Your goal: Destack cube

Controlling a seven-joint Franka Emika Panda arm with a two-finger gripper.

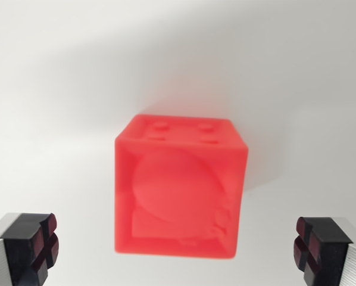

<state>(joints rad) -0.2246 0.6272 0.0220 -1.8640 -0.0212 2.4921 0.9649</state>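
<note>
One cube in sight: red cube [181, 187], blurred, seen from above with one side face showing; whether another sits under it cannot be told, since the top one would hide it.
Cube place: on or above a plain white worktop [59, 89], no edge or corner of which shows, so it cannot be placed against them; it lies near the middle of the wrist view, slightly low.
Cube face: four small studs near its far edge, a round raised shape and some embossed marks lower down, too soft to read.
Claw [178, 250]: spread wide, holding nothing; one finger [32, 247] at the wrist view's left lower corner, the other at the right lower corner, both well apart from the cube's sides.
Why so held: the wide gap probably lets the fingers drop past both sides without knocking the cube.
Alignment: cube sits about midway between the fingers, which suits a straight descent.
Step judged: approach before the grasp; lift not yet begun.
Risk: closing off-centre could push the cube sideways.
</note>
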